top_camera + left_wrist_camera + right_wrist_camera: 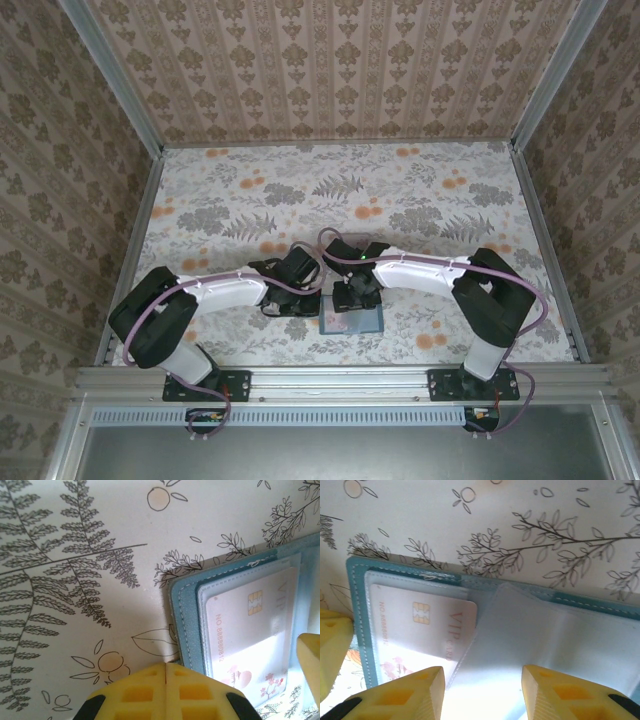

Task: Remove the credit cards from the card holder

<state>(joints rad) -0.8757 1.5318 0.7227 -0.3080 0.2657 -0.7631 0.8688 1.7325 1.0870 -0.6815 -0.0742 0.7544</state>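
Both arms bent inward from bases, wrists close together near centre, angled down.
Left arm [225, 290] reaches right; left fingers [140, 692] pressed together, no gap.
Right arm [420, 272] reaches left; right fingers [415, 692] parted, clear gap between tips.

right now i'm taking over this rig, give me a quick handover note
Left pincer: shut, tips beside the card holder's outer edge.
Right pincer: open, jaws apart over the card holder's clear sleeves.
Pale card: in the left clear pocket, chip side up.
Done: card holder lies open on the table.
Left: no card is out yet. Pull the pale card free, then check the other sleeves.
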